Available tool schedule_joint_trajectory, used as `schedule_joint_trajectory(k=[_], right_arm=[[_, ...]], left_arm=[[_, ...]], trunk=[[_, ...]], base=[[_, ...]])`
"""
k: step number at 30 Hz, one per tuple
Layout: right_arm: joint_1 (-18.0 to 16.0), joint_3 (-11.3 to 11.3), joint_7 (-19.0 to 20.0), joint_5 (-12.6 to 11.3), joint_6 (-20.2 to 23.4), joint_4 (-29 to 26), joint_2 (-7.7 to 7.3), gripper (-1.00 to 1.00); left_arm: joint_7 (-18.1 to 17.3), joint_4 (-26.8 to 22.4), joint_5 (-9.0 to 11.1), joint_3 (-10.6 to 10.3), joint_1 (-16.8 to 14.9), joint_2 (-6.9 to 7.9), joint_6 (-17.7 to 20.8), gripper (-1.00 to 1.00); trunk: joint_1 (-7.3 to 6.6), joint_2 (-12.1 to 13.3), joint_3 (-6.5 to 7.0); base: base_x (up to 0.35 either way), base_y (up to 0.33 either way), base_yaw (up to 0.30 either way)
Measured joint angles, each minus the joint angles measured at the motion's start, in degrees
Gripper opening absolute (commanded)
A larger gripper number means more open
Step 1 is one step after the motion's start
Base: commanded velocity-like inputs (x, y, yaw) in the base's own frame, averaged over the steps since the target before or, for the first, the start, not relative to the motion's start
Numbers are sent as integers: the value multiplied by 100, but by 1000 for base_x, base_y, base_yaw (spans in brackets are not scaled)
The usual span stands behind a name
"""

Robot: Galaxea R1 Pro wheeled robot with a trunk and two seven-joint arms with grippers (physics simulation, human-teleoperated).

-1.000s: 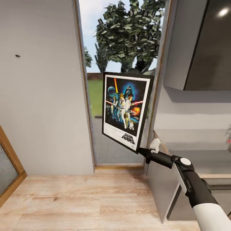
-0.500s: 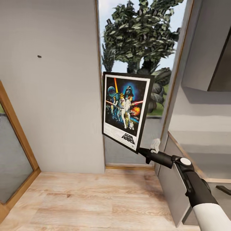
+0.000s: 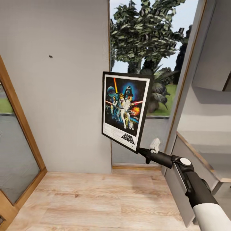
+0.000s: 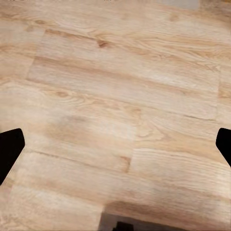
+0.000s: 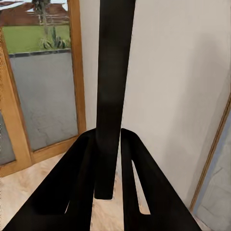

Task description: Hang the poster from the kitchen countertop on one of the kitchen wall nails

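While right gripper [image 5: 108,183] clamps poster [image 3: 125,110] | poster's face in plain head view

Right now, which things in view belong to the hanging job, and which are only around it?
For the job:
- poster, upright, clamped at its lower corner by the right hand
- wall nail, left of the poster on the grey wall

Only around:
- window behind the poster
- wooden floor
- wood-framed glass door

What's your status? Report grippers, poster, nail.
Right gripper shut on poster at its lower corner, held upright. Left gripper open over wood floor. Wall nail up left, wall around it bare.
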Motion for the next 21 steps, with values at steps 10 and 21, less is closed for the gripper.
schedule_joint_trajectory(k=[10, 21], right_arm=[[2, -4, -2, 0, -4, -7, 2, -100], [1, -12, 4, -2, -3, -1, 2, -100]], left_arm=[[1, 0, -4, 0, -3, 0, 0, 100], [-1, -5, -6, -1, 0, 0, 0, 100]], trunk=[[0, 0, 0], [-1, 0, 0]], base=[[0, 325, 0], [14, 345, 0]])
